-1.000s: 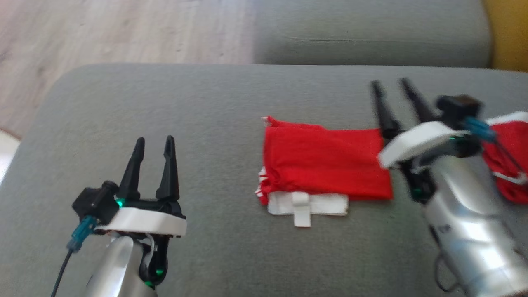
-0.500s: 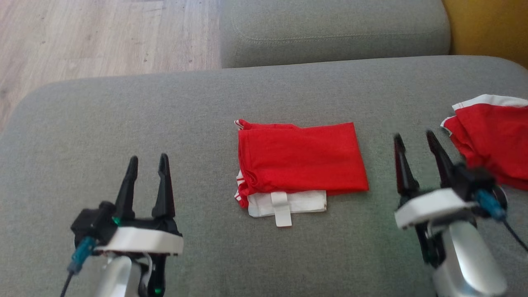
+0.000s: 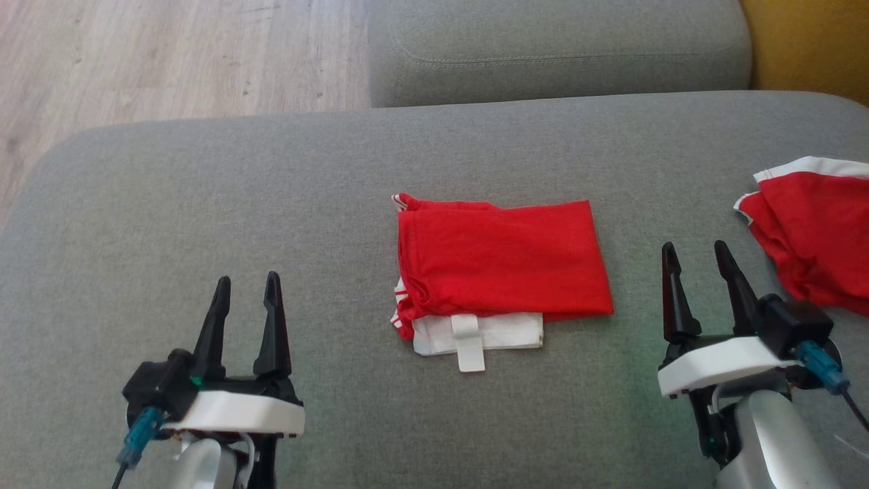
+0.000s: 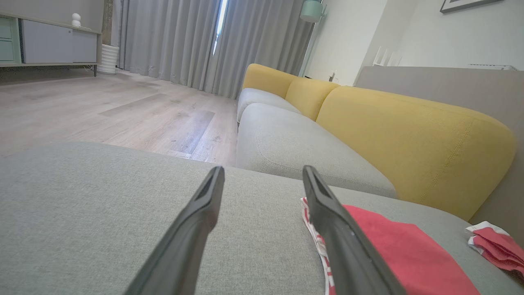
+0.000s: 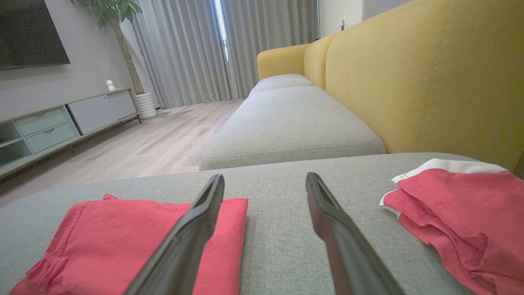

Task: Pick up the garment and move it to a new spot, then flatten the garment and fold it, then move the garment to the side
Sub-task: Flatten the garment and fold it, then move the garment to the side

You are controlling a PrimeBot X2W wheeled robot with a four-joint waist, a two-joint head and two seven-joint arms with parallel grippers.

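Garment (image 3: 502, 261) folded on cushion (image 3: 204, 204), between left fingers (image 3: 273, 326) and right fingers (image 3: 672, 299), untouched

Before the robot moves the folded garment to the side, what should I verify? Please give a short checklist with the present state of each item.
1. Folded red garment lies flat on the grey cushion: ok.
2. Left gripper open and empty: ok.
3. Right gripper open and empty: ok.
4. Both grippers apart from the folded red garment: ok.
5. Second red garment lies at the right, apart from the folded one: ok.
6. Edges of the fold aligned: not ok, a white part sticks out at the near edge.
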